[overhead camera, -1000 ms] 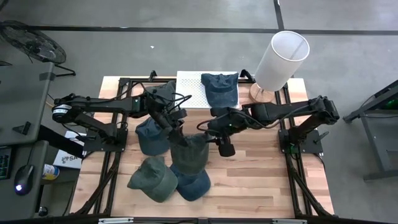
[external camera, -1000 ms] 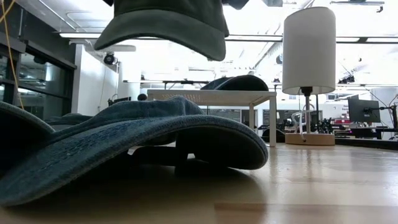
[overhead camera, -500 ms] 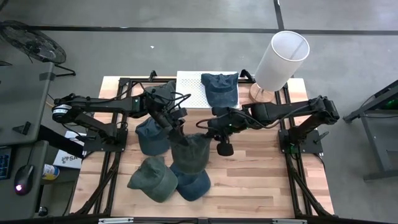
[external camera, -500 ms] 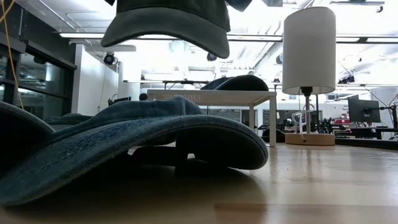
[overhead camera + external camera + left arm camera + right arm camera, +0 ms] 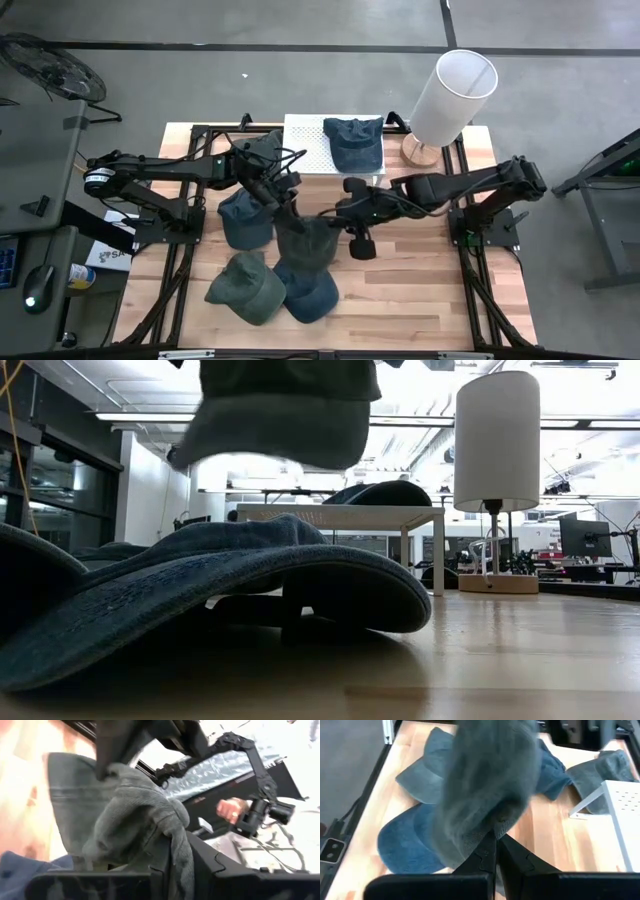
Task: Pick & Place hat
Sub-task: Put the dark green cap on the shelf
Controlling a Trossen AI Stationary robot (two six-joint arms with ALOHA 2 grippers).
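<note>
A dark green hat (image 5: 305,243) hangs above the middle of the table between my two grippers; the low view shows it high up (image 5: 280,410), with its brim turned down. My left gripper (image 5: 290,215) comes in from the left and is closed on bunched cloth of the hat (image 5: 135,810). My right gripper (image 5: 335,222) reaches in from the right and is shut on the hat's lower edge (image 5: 490,785). Another blue hat (image 5: 355,142) rests on the white stand (image 5: 305,140) at the back. My left gripper has a bunched fold of the hat's crown cloth (image 5: 155,832) between its two fingers, coming slantwise from the table's far left. The hat is clear of the table. My right gripper pinches the hat's rim edge (image 5: 492,826) between its two fingers, which meet there (image 5: 487,851). It comes slantwise from the table's right. The crown bulges beyond the fingers, lifted clear of the hats below.
On the table lie a blue hat (image 5: 245,220), an olive hat (image 5: 245,288) and a denim hat (image 5: 310,292) under the held one. Another hat (image 5: 262,148) lies left of the stand. A white lamp (image 5: 450,95) stands at the far right.
My right gripper has closed on the hat's edge. The held hat has turned about: in the low view its brim has swung down toward the near side and hangs lower than before.
</note>
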